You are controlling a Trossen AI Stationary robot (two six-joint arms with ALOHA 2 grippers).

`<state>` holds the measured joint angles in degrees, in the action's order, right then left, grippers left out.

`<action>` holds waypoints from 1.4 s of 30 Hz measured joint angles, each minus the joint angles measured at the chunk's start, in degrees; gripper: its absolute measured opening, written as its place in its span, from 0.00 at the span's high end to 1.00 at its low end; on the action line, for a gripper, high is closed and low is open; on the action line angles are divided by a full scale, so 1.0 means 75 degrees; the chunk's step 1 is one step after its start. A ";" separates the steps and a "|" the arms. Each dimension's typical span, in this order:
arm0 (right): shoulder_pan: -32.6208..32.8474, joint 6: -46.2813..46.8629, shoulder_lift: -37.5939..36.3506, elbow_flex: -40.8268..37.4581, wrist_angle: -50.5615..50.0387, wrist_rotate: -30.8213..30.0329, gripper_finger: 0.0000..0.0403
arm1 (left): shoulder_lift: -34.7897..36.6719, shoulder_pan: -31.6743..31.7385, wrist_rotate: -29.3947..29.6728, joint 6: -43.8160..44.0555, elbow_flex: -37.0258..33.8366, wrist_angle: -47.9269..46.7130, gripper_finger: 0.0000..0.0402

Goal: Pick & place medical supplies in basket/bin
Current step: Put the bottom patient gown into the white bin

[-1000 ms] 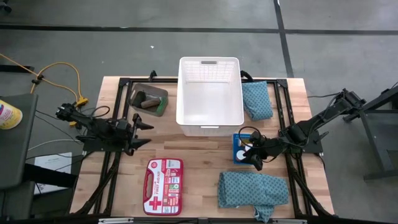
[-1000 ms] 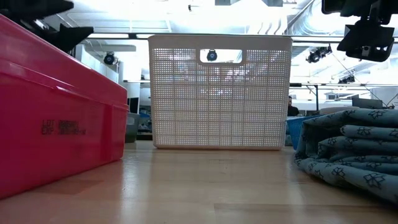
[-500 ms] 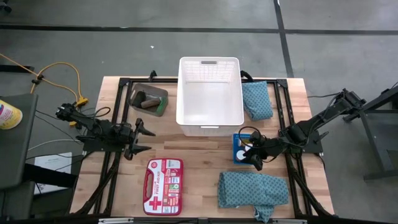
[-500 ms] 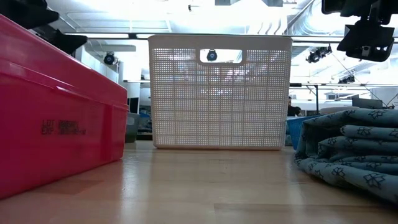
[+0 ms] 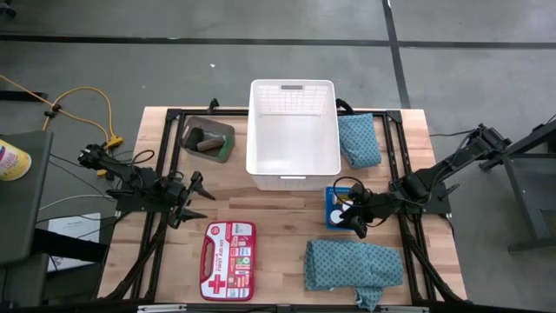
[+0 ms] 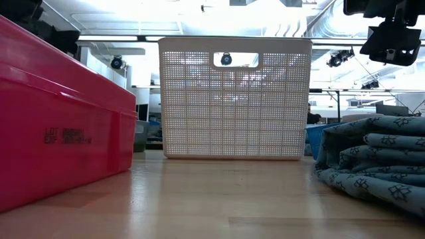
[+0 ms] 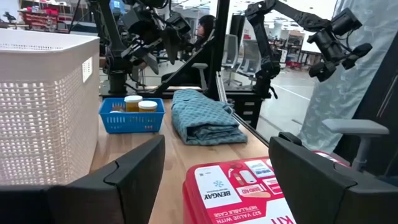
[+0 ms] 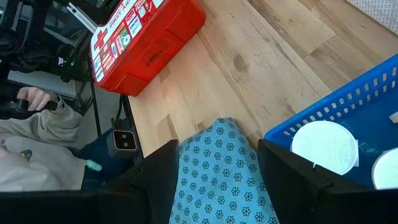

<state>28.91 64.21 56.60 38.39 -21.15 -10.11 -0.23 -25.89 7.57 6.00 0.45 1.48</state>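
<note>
The white basket (image 5: 294, 139) stands at the table's far middle. Left of it sits the small grey bin (image 5: 228, 143) with a brown roll (image 5: 211, 145) inside. One teal folded cloth (image 5: 358, 139) lies right of the basket, and another (image 5: 352, 265) lies at the near right. A blue tray (image 5: 331, 209) holds orange bottles (image 7: 133, 103) with white caps (image 8: 324, 146). My left gripper (image 5: 196, 198) hangs open at the left edge, pointing level toward the tray. My right gripper (image 5: 356, 219) hangs open above the tray's near edge and the near cloth (image 8: 217, 168). Neither gripper holds anything.
A red first-aid case (image 5: 228, 249) lies at the near left, just ahead of my left gripper (image 7: 217, 180). A black frame runs along the table's edges. A person sits beyond the near edge (image 8: 37, 155). Bare wood shows between the case and the near cloth.
My left gripper has swung its open fingers toward the table's near edge and sunk a little. It now points more toward the red case. My right gripper and all the things on the table have kept still.
</note>
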 joint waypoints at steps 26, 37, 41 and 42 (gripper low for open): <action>-0.0003 0.0000 0.0000 0.0000 0.0000 0.0000 0.49 | 0.0000 0.0000 0.0131 0.0347 0.0000 0.0009 0.30; 0.0000 0.0002 0.0000 0.0002 0.0000 0.0000 0.49 | 0.0000 0.0000 0.0152 0.0343 0.0000 0.0015 0.30; 0.0000 0.0000 0.0000 0.0000 0.0000 0.0000 0.49 | -0.0003 0.0000 0.0149 0.0329 0.0000 0.0017 0.30; -0.0001 0.0002 0.0000 0.0002 0.0002 0.0000 0.49 | 0.0000 0.0000 0.0149 0.0329 0.0000 0.0017 0.30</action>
<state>28.90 64.22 56.60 38.41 -21.13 -10.11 -0.23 -25.89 8.69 8.47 0.45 1.61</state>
